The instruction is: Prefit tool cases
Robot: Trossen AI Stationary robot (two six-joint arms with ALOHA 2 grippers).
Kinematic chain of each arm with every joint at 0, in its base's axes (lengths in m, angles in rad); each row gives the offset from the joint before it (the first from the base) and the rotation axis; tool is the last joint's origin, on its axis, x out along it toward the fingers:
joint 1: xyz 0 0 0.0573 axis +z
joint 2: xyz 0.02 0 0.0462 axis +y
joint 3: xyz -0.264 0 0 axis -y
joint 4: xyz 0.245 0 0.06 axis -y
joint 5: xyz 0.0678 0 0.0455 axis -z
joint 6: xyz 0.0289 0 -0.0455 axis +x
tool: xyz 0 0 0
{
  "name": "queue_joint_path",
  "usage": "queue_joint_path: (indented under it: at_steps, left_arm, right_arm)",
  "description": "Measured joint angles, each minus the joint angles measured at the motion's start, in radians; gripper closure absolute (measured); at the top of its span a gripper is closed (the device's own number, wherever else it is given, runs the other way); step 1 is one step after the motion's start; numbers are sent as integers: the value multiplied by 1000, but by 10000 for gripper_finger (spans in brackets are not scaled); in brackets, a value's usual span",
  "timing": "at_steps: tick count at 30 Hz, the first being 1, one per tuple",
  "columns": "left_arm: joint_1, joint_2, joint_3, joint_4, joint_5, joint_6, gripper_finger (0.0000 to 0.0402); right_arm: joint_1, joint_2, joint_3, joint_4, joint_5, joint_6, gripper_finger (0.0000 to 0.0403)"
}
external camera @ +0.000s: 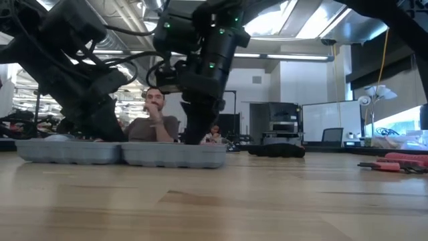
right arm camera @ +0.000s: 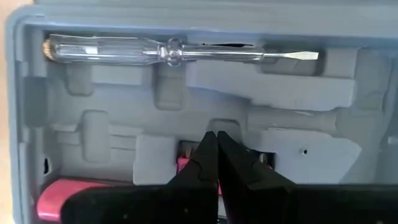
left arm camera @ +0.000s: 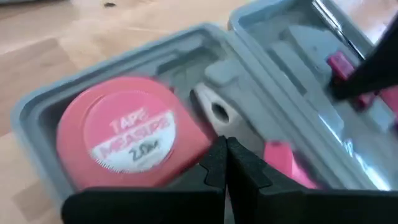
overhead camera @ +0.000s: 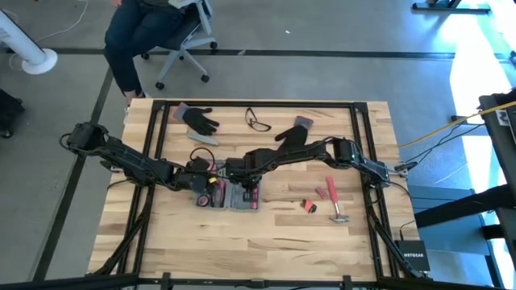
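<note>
The blue-grey tool case (overhead camera: 240, 201) lies open and flat on the wooden table, both halves side by side (external camera: 120, 152). Its left half holds a red tape measure (left arm camera: 124, 134). Its right half holds a clear-handled screwdriver (right arm camera: 174, 51) and a red tool (right arm camera: 185, 164). My left gripper (left arm camera: 225, 149) is shut, slanting down over the left half beside the tape measure. My right gripper (right arm camera: 216, 140) is shut, pointing almost straight down into the right half (overhead camera: 242, 184), with its tips over the red tool. My left gripper's shut tips stand low in the case's left half, between the tape measure and a pink tool (left arm camera: 280, 155); I cannot tell whether they touch anything. My right gripper's shut tips come from above at the red tool's recess (right arm camera: 186, 163); the fingers hide whether they touch it.
Two black gloves (overhead camera: 197, 119) (overhead camera: 294, 133), a pair of glasses (overhead camera: 258, 121) and a slim grey bar (overhead camera: 203, 137) lie at the table's far side. A hammer (overhead camera: 334, 203) and small red tools (overhead camera: 310, 206) lie to the case's right. A person sits beyond the far edge (external camera: 155, 120).
</note>
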Motion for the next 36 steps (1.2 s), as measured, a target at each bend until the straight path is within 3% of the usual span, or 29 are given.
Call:
queue_joint_path:
  at_steps: [6,16,21,29,36]
  left_arm:
    - [0,-1,-1,-19,-21,0,401]
    - [2,-1,-3,-25,-38,-15,401]
    - [1,-1,-2,-31,-35,-20,401]
    - [1,-1,-2,-36,-36,-14,401]
    - [1,-1,-2,-36,-38,-12,401]
  right_arm:
    - [5,-2,1,-32,-17,-7,403]
    - [-30,2,87,76,-30,47,403]
    - [-62,-8,96,16,-8,57,403]
    - [-101,-83,76,-81,-77,42,403]
    - [-50,-83,-4,-63,-149,93,403]
